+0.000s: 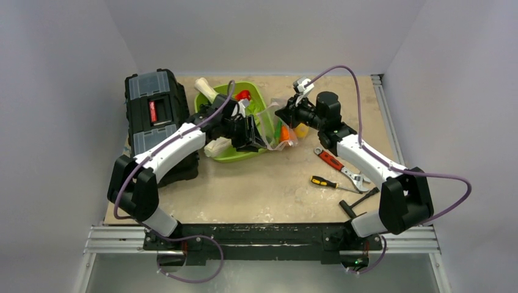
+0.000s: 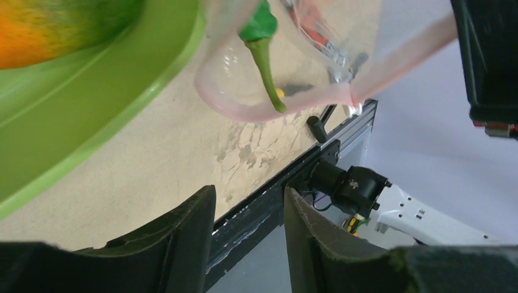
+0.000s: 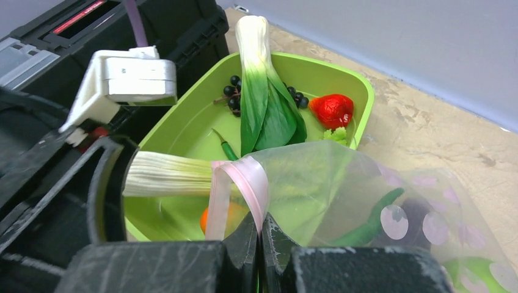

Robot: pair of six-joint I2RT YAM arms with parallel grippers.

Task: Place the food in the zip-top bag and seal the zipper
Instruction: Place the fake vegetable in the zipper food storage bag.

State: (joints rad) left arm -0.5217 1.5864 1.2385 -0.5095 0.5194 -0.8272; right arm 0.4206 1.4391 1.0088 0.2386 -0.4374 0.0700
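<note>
Pink zipper (image 3: 241,183) pinched by right gripper (image 3: 261,235), left gripper (image 2: 249,244) spread empty.
We must hold the bag (image 2: 229,67) mouth wide, upper centre.

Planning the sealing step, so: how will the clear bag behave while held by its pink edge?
Probably floppy: the zip-top bag drapes and creases where the right gripper pinches its zipper. Its mouth likely won't hold a shape; the zipper bends in a loose loop. The green pepper inside may slide and shift the weight.

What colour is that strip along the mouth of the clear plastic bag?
Pale pink. The narrow plastic strip shows best in the right wrist view.
</note>
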